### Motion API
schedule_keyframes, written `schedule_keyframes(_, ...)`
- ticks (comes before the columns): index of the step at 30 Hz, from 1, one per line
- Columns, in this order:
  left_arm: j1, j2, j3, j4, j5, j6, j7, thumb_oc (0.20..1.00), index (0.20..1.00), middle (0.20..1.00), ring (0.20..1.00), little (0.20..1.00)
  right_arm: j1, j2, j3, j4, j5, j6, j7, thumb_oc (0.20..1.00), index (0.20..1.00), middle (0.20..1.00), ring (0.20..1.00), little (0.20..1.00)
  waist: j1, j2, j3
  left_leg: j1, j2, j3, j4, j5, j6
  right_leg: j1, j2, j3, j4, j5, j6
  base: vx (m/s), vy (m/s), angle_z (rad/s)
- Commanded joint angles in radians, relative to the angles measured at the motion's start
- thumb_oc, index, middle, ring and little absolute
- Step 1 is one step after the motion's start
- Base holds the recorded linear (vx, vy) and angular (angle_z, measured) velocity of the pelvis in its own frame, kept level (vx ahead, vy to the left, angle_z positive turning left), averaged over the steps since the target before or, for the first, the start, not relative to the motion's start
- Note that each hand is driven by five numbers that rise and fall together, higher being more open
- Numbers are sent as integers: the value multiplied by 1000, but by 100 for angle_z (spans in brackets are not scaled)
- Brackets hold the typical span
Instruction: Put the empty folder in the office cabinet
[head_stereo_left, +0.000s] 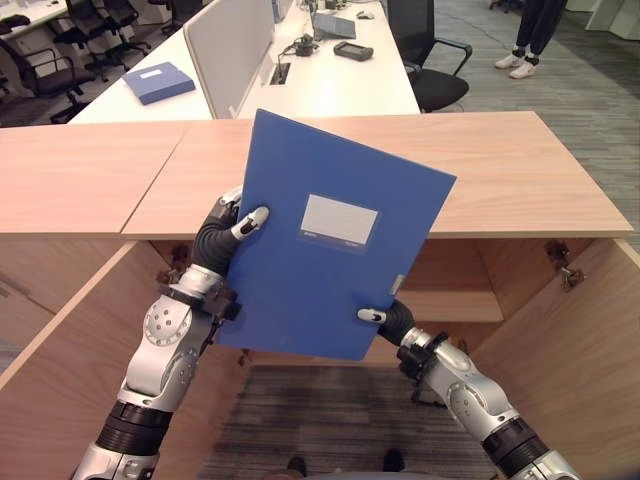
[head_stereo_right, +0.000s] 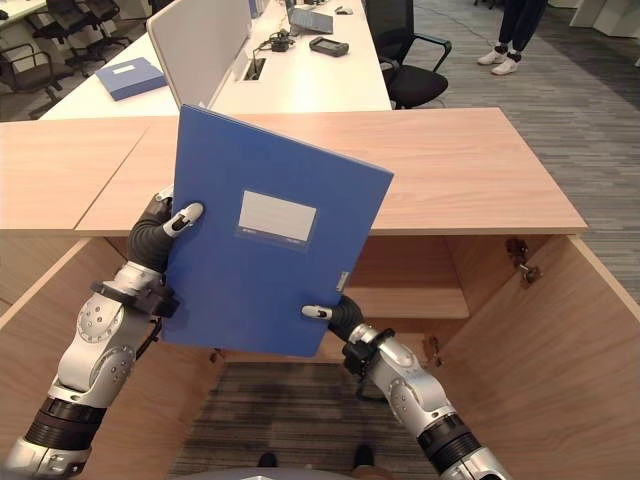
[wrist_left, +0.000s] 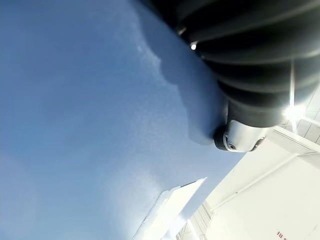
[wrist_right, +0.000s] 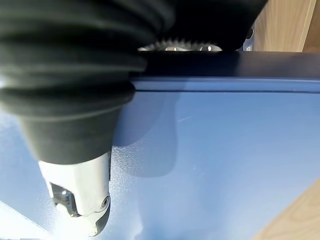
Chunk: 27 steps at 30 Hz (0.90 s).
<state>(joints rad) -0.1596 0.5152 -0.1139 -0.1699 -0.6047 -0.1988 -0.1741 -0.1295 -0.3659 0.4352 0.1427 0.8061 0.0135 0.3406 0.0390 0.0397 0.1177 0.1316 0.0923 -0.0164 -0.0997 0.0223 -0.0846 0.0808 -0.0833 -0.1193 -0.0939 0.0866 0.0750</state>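
In an office, above an open wooden cabinet (head_stereo_left: 520, 290), the robot's left hand (head_stereo_left: 228, 232) pinches a blue folder (head_stereo_left: 330, 240) upright, the open right hand around its edge, thumbs in front, fingers behind; it should tip flat and level before sliding onto the shelf (head_stereo_left: 450, 305).

grey carpet (head_stereo_left: 590, 50) | white desk (head_stereo_left: 330, 85) | black office chair (head_stereo_left: 425, 45) | wooden cabinet top (head_stereo_left: 520, 165)

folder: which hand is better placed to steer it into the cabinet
Probably right. The right hand is open around the folder's right edge, low down, nearest the open cabinet shelf; the left hand grips the side higher up.
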Motion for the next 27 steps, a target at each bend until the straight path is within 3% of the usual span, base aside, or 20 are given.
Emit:
schedule_keyframes(1,-61,20,-43,-43,-20,-29,-49,200,200,200,200,200,-148,61,13,-156,58,-58,5,1000,1000,1000,1000,1000,-7,-36,-18,25,-1,36,12,-90,-17,91,-56,26,22,-129,78,0,0,0)
schedule_keyframes(15,38,4,8,-30,-20,-9,-81,200,200,200,200,200,-141,47,-89,-164,25,-78,-21,1000,1000,1000,1000,1000,2,-40,-25,28,1,29,12,-94,-13,98,-53,21,18,-134,75,0,0,0)
schedule_keyframes(27,37,11,38,-33,-7,-8,-86,200,200,200,200,200,-128,47,-95,-158,3,-65,-10,1000,1000,1000,1000,1000,3,-38,-29,29,0,26,12,-93,-13,100,-53,18,19,-134,75,0,0,0)
